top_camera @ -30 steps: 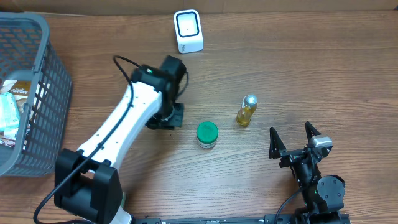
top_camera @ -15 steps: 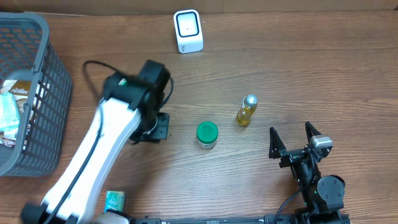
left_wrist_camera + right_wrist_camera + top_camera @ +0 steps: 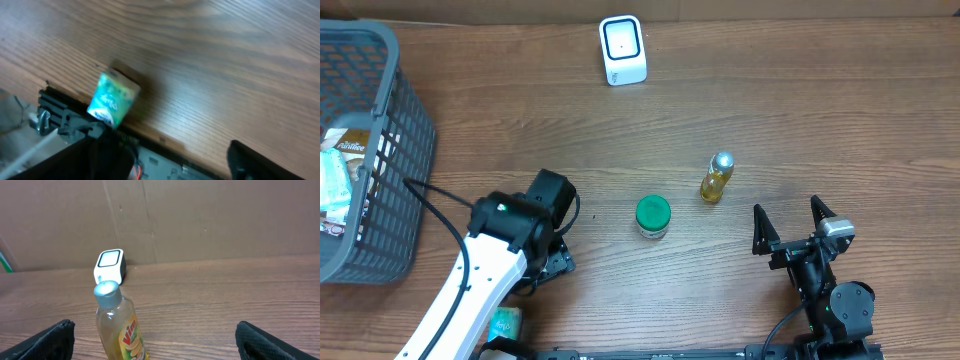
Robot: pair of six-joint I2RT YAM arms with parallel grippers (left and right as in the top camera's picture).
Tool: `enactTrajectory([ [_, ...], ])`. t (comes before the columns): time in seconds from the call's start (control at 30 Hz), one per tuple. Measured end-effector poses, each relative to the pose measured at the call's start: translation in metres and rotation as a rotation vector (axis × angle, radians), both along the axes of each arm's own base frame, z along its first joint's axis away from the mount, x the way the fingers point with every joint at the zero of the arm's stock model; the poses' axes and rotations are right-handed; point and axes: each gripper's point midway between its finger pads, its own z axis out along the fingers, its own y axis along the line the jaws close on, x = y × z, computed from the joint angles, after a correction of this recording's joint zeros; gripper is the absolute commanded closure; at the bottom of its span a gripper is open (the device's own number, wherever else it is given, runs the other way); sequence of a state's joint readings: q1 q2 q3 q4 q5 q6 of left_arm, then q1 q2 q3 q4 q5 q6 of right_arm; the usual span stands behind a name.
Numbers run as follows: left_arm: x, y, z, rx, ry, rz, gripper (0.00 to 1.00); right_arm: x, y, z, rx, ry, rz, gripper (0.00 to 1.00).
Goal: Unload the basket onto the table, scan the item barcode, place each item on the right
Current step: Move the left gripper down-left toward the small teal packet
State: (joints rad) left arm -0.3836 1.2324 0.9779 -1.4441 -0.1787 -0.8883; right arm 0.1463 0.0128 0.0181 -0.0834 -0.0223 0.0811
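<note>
The white barcode scanner (image 3: 623,50) stands at the table's far middle, and it also shows in the right wrist view as the scanner (image 3: 110,266). A small green packet (image 3: 503,323) lies at the front left edge, seen closer as the packet (image 3: 112,100). My left gripper (image 3: 542,268) hovers just beside that packet, open, and the left gripper (image 3: 175,165) has nothing between its fingers. A yellow juice bottle (image 3: 717,177) and a green-lidded jar (image 3: 653,216) stand mid-table. My right gripper (image 3: 795,225) rests open at the front right, and the right gripper (image 3: 162,345) faces the bottle (image 3: 120,325).
A grey basket (image 3: 405,120) holding packaged goods sits at the left edge. The table's front edge with black rails (image 3: 65,107) runs just in front of the green packet. A cardboard wall (image 3: 200,220) backs the table.
My left arm has swung back from mid-table to the front left, and its jaws have opened. The green packet has come into view. The right arm has not moved.
</note>
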Motion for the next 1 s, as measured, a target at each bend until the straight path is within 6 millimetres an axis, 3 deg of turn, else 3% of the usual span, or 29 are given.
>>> enactTrajectory([
  [0.17,-0.007,0.011,-0.029,0.047,-0.002,0.095,0.06,0.000,0.000,0.000,0.001,0.001,0.000,0.00],
  [0.23,-0.013,0.013,-0.038,0.028,0.027,0.108,0.00,0.000,0.000,0.000,0.001,0.001,0.000,0.00],
  [0.3,-0.018,0.011,-0.045,-0.012,0.056,0.115,0.00,0.000,0.000,0.000,0.001,0.001,0.000,0.00],
  [0.47,-0.021,0.015,-0.049,-0.088,0.095,0.168,0.00,0.000,0.000,0.000,0.001,0.001,0.000,0.00],
  [0.73,-0.010,0.033,-0.055,-0.116,0.041,0.329,0.00,0.000,0.000,0.000,0.001,0.001,0.000,0.00],
  [1.0,-0.028,0.051,-0.074,-0.107,0.075,0.494,0.00,0.000,0.000,0.000,0.001,0.000,0.000,0.00],
])
